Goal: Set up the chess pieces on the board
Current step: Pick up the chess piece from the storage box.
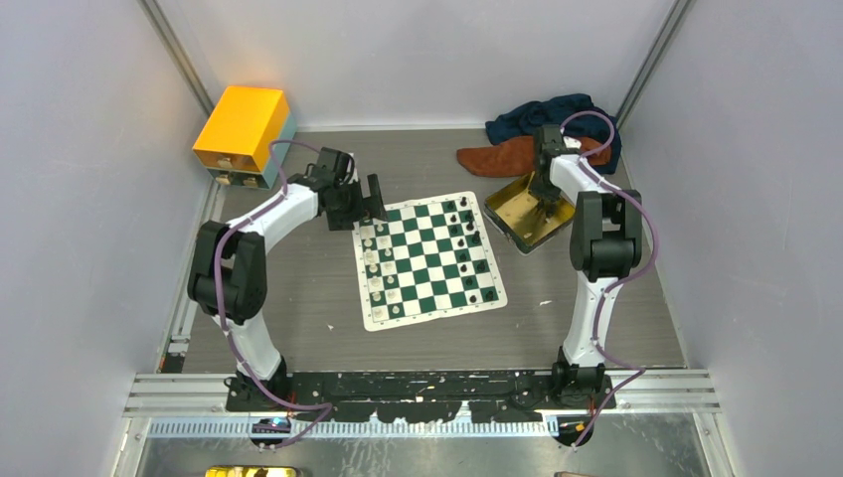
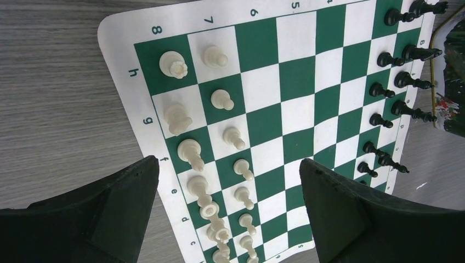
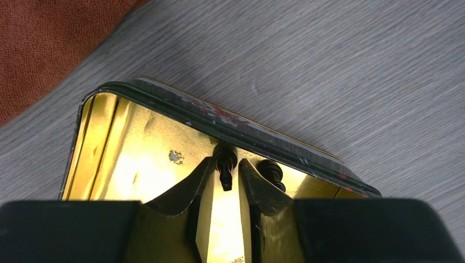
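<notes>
The left claw [image 2: 228,163] gapes wide over the board [image 1: 427,260], mid-tabletop [image 1: 298,298], white pieces [image 1: 383,266] along its 9 o'clock edge, black pieces [image 1: 477,248] along 3, while at 2 o'clock the right claw [image 3: 225,176] stands narrow around a black piece [image 3: 225,163] in the tin [image 3: 181,107], grip unclear.
</notes>
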### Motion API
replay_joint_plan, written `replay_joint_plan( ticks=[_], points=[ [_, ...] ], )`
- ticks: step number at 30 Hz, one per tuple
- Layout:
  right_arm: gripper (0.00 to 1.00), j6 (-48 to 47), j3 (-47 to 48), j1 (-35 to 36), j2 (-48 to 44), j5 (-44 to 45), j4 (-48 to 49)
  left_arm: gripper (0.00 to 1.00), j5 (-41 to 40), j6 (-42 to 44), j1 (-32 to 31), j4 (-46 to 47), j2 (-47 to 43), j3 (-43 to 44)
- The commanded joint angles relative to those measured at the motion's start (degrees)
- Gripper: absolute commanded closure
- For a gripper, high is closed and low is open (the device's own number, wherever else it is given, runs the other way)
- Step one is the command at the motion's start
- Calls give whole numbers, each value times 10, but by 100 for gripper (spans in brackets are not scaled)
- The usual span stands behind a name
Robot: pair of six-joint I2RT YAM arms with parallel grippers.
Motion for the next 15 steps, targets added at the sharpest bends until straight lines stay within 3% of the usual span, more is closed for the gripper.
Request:
replay_joint_plan(
  ticks=[1,8,15],
  points=[
    [76,-2,25,-3,-1,-3,9,0,0,2,-2,15,0,25],
    [96,-2,17,-3,-10,0,9,0,0,2,-2,16,-1,23],
    [99,-12,26,-1,-39,-2,5,0,-1,2,-2,16,-8,22]
  ],
)
